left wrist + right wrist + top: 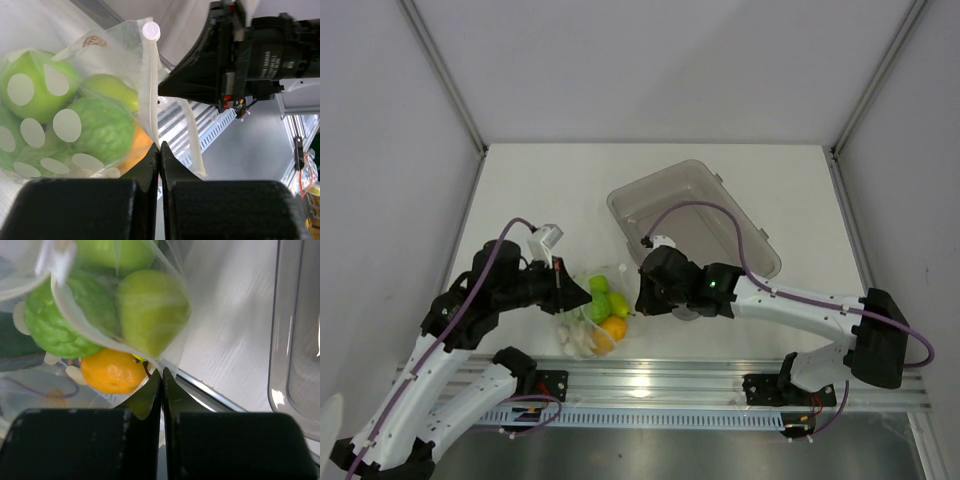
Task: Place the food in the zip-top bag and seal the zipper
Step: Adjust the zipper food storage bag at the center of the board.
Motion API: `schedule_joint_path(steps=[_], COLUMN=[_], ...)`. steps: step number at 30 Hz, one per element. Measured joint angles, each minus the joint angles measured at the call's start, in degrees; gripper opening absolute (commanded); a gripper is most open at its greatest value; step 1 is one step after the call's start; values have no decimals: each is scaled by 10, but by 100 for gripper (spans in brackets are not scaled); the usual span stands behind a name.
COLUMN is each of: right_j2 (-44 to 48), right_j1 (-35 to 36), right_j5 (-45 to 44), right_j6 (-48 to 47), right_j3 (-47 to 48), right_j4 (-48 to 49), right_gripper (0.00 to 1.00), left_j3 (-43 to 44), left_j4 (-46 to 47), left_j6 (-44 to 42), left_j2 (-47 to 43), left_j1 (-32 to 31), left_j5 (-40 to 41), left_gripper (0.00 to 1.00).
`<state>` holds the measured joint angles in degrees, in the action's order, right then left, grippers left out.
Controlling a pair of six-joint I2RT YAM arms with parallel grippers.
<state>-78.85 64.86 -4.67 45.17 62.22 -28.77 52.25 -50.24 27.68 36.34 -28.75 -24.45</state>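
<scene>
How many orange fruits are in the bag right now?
1: the orange citrus in the zip-top bag, next to the green pieces, close to the right gripper. Others may be hidden behind other food.

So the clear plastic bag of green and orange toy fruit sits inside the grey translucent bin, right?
No: the clear plastic bag of toy fruit sits outside the grey translucent bin, on the white table beside it; the top view shows this.
</scene>
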Motion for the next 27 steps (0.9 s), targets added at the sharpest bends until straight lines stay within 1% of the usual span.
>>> schedule_joint_path(steps=[5,9,14,20,23,27], right_j2=[-23,-14,22,25,19,0], right_j1=[29,77,143,221,229,218], right_j5=[-7,-26,-51,-91,-119,-160], right_j6=[4,25,64,97,117,149], right_j3=[20,61,72,81,81,81], right_j4=[-5,-10,-7,5,10,21], right_gripper=[0,0,0,0,0,0], left_j3=[0,0,0,0,-1,-11], left_j4=[2,4,7,10,12,24], left_j6=[-11,-23,-38,-49,-46,-28], left_j2=[9,20,24,39,65,108], left_j1=[0,0,0,0,-1,-2], left_j5=[-35,-68,-104,-124,-120,-111], left_gripper=[1,1,1,1,1,1])
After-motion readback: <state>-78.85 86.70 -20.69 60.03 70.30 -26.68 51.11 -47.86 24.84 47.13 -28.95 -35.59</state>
